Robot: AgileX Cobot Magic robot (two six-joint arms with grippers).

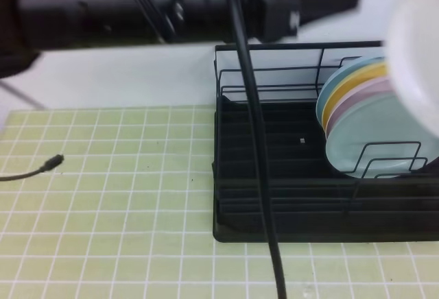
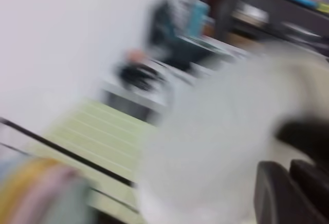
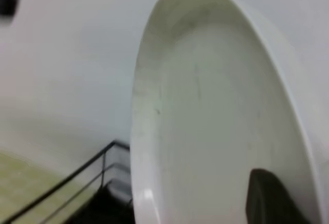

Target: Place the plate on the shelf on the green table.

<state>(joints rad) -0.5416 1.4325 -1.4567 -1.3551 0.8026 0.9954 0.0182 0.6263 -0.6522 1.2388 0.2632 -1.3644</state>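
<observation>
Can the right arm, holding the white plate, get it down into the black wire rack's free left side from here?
Probably yes: the plain white round plate hangs above the black wire dish rack, whose left slots look bare; only a black cable crosses it.

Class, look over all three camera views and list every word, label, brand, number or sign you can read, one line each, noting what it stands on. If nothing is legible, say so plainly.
None can be read in any view.
White plate: plain, unmarked.
Black wire shelf: only a tiny pale speck on its tray, too small to read.
Background clutter in the left wrist view: too blurred to read.
</observation>
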